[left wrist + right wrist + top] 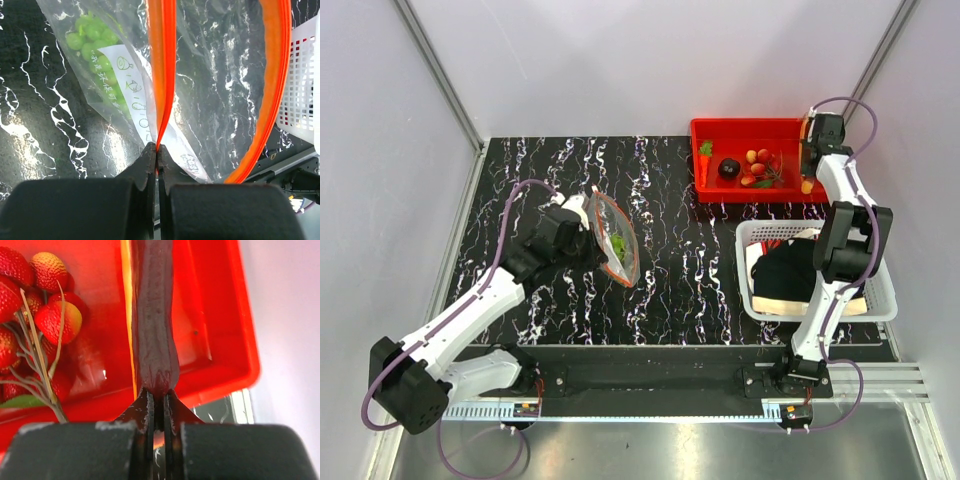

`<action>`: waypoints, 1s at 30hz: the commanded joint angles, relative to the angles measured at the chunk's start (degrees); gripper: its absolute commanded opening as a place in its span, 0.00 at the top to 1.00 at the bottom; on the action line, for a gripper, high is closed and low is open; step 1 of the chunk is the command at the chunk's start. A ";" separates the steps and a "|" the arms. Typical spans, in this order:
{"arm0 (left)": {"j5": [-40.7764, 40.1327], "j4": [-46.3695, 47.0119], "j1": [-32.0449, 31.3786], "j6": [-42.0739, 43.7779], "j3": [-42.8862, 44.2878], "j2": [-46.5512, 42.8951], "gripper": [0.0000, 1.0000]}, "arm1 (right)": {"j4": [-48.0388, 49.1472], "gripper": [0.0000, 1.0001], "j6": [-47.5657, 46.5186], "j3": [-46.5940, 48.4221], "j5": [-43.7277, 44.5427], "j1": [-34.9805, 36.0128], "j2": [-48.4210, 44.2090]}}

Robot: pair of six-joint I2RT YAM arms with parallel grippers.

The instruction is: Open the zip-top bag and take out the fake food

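As left gripper (157, 151) pinches zip-top bag (215, 90), right gripper (157, 397) holds dark piece (152, 315) (cropped).

We see writing in one place only: on and beside a white label (131, 92) on the clear zip-top bag (215, 75). We cannot tell if it sticks on the outside or lies inside. In the left wrist view the label sits slanted behind the shiny plastic. A row of small white marks runs just outside one edge. They look like hand-written Chinese signs, but they are too small and tilted for us to read. Next to them are bigger hand-drawn marks, some of them round. They may be numbers, but we cannot tell which. In the top view the bag is too small for us to read anything on it.
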 commanded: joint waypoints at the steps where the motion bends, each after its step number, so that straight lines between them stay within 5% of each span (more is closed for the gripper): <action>1: 2.06 2.37 0.38 0.16 2.41 -0.08 1.00 | 3.33 1.00 0.37 3.66 -4.03 0.20 2.72; 4: 2.41 2.55 0.38 -0.28 2.23 -0.26 1.00 | 2.89 0.95 2.30 4.98 -5.17 0.20 4.65; 9: 3.99 2.82 0.47 -0.28 2.23 -1.05 1.00 | 0.43 0.56 5.81 8.48 -9.66 0.20 6.76; 16: 6.02 3.35 0.47 -0.28 2.94 -1.93 1.00 | -14.67 0.31 9.33 19.22 -10.80 0.29 10.11; 23: 7.25 3.69 0.38 0.15 2.85 -2.98 1.00 | -19.87 0.20 19.24 13.96 -9.13 0.29 -2.34; 30: 10.41 5.36 0.56 0.86 3.64 -3.51 1.00 | -17.43 0.23 23.84 0.16 -20.80 7.04 -19.15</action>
